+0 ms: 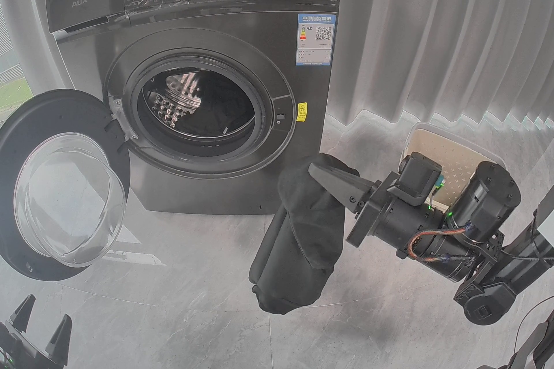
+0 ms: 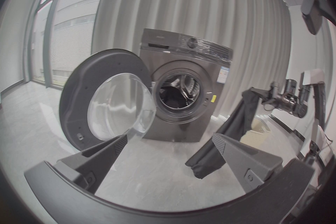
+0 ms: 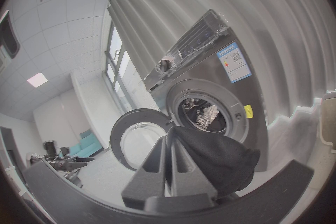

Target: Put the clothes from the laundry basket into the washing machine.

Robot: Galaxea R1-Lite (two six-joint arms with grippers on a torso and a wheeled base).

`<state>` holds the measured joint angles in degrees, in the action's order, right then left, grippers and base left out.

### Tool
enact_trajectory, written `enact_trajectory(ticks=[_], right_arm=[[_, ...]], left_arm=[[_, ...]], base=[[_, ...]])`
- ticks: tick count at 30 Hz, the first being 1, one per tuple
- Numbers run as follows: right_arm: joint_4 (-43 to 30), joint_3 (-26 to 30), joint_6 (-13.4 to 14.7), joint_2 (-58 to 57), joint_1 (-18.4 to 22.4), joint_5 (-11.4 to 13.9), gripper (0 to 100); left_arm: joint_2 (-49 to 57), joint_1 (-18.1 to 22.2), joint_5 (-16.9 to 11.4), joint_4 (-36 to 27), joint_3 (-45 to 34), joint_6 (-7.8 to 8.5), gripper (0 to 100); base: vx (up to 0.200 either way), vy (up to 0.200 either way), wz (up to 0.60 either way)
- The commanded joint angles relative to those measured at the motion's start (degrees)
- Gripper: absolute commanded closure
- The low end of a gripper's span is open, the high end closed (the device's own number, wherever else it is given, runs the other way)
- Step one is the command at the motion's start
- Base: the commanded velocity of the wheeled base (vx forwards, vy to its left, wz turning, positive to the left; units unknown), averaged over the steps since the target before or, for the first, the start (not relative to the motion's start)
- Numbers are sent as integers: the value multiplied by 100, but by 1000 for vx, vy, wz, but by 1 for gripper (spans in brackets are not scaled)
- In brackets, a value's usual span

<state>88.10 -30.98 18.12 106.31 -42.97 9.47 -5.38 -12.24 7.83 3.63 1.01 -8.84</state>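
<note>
Pinching the upper end of a black, soft fabric garment (image 1: 300,237), the right gripper (image 1: 314,169) has its two dark grey wedge-shaped fingers pressed together on the cloth, which bunches over the fingertips.

The garment hangs from this single point. Its long axis runs top to bottom, with the upper end at the jaws and the lower, folded end pointing at the floor. Whether the lower end touches the floor cannot be told. The cloth is plain and matte, and it drapes in long folds. It hangs outside the drum, just in front of the lower right corner of the washing machine.

The right arm reaches in from the right with its forearm roughly level. Its wrist is aimed left, toward the machine front.

The left gripper (image 1: 45,311) sits low at the near left. Its jaws are spread and hold nothing, and the fingers point far, toward the open door.

The dark grey front-loading washing machine (image 1: 231,30) stands at the far centre. Its round door with a clear bowl-shaped window (image 1: 57,185) is swung fully open to the left, exposing the perforated metal drum (image 1: 199,105).

A cream plastic laundry basket (image 1: 456,157) stands on the pale grey tiled floor (image 1: 173,301) to the right of the machine, behind the right arm. White pleated curtains (image 1: 450,12) hang along the far side.
</note>
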Motion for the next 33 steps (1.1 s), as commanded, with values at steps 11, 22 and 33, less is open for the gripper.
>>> enact_trajectory(ticks=[11, 22, 33], right_arm=[[-698, -945, -80, 223, -677, -1510, 100], [-1111, -1692, 148, 197, -581, -1457, 100], [-1304, -2026, 201, 267, -563, -1492, 100]], left_arm=[[-2266, -174, -1292, 507, 1929, 480, 0], [-4472, -1211, -1389, 2045, 1947, 356, 0], [-6274, -2072, -1380, 3161, 1955, 128, 0]], base=[[0, 0, 0], [0, 0, 0], [0, 0, 0]])
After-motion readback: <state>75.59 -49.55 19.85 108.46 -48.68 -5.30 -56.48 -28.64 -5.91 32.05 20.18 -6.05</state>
